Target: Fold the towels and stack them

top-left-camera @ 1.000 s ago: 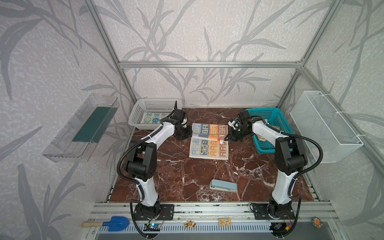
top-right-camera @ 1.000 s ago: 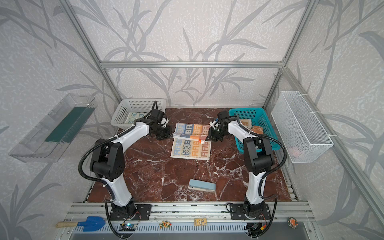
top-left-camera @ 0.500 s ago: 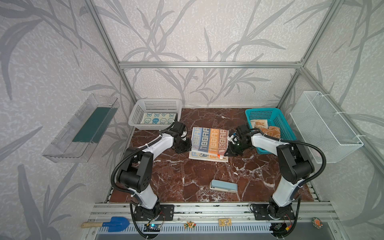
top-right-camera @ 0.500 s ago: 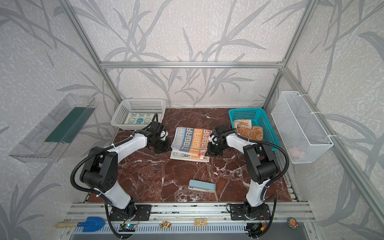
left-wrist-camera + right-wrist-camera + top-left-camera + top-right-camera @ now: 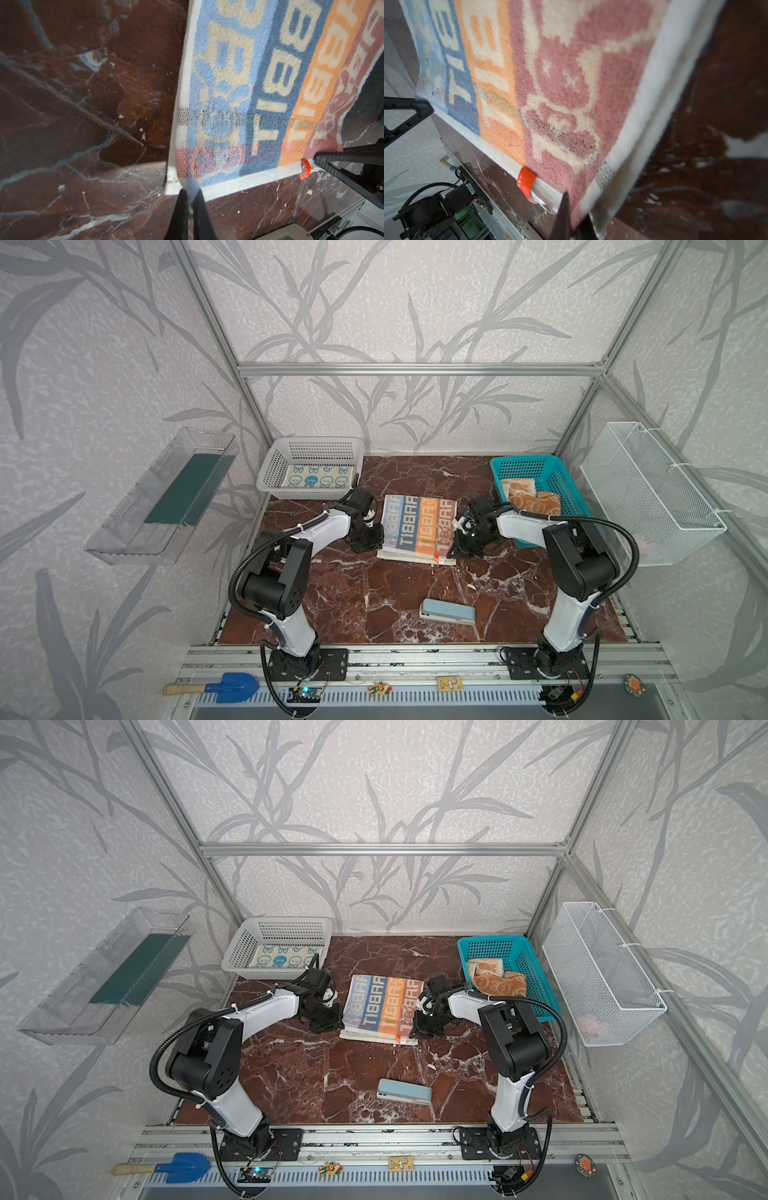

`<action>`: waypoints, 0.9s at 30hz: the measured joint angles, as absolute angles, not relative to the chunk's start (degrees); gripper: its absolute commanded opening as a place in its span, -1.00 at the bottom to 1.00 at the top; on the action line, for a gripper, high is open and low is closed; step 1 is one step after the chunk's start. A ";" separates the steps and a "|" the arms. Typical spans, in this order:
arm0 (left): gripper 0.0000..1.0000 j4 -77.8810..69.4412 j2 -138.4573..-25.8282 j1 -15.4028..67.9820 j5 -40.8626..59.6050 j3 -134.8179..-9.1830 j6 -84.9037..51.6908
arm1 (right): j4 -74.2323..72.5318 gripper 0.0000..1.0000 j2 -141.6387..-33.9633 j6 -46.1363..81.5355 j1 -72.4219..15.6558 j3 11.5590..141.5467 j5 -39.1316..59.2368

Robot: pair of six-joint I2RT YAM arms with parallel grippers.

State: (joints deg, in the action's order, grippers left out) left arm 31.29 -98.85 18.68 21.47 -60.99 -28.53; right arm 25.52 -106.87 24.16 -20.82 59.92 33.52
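The lettered towel (image 5: pixel 417 526) lies folded mid-counter (image 5: pixel 374 597). The left gripper (image 5: pixel 190 192) pinches its near left corner tight, and the right gripper (image 5: pixel 574 207) pinches its near right corner. The blue towel (image 5: pixel 318 481) sits in the white basket (image 5: pixel 316 445), the orange towel (image 5: pixel 532 499) in the teal basket (image 5: pixel 528 460).

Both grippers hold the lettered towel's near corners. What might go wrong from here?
The left gripper and right gripper each pinch only a thin corner of the blue-and-orange lettered towel; it may slip out.
In the left wrist view the pinched layer sits off the layer beneath, so the fold may land uneven.
The pale blue stapler-like block lies closer to the front; pulling that way might hit it.
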 measured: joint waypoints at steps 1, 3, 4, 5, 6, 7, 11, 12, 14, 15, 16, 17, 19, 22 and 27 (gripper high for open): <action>-1.00 31.33 -98.85 18.81 21.47 -60.99 -28.51 | 25.43 -1.00 -106.89 24.18 -20.82 59.75 33.52; -1.00 31.38 -98.85 18.96 21.32 -60.93 -28.49 | 25.26 -1.00 -106.89 24.21 -20.80 59.64 33.52; -1.00 31.42 -98.85 18.96 21.30 -60.82 -28.49 | 25.21 -1.00 -106.89 24.23 -20.80 59.61 33.54; -1.00 31.46 -98.85 19.00 21.32 -60.64 -28.47 | 25.17 -1.00 -106.89 24.23 -20.80 59.59 33.54; -1.00 31.68 -98.85 19.05 21.32 -60.53 -28.45 | 25.15 -1.00 -106.89 24.23 -20.80 59.59 33.54; -1.00 31.90 -98.85 19.07 21.34 -60.47 -28.32 | 25.15 -1.00 -106.89 24.25 -20.80 59.59 33.54; -1.00 33.43 -98.19 19.20 21.43 -60.45 -28.10 | 24.91 -1.00 -106.89 24.69 -20.80 59.48 33.56; -1.00 33.87 -97.62 19.25 21.50 -60.45 -28.10 | 24.84 -1.00 -106.89 24.93 -20.82 59.48 33.58; -1.00 34.52 -96.20 19.33 21.61 -60.45 -28.12 | 24.73 -1.00 -106.89 25.32 -20.91 59.48 33.56; -1.00 34.76 -95.46 19.33 21.71 -60.45 -28.14 | 24.67 -1.00 -106.89 25.47 -20.99 59.48 33.54; -1.00 34.98 -94.87 19.33 21.87 -60.45 -28.21 | 24.60 -1.00 -106.89 25.56 -21.10 59.48 33.52; -1.00 35.20 -94.41 19.35 22.02 -60.45 -28.29 | 24.53 -1.00 -106.89 25.74 -21.21 59.46 33.50; -1.00 35.42 -93.82 19.44 22.20 -60.40 -28.67 | 24.45 -1.00 -106.89 26.00 -21.34 59.40 33.47; -1.00 35.29 -93.23 19.86 22.20 -59.59 -29.39 | 24.38 -1.00 -106.89 26.52 -21.41 59.37 33.43; -1.00 34.89 -92.66 21.08 22.41 -55.68 -30.55 | 24.27 -1.00 -106.89 27.22 -21.43 59.33 33.43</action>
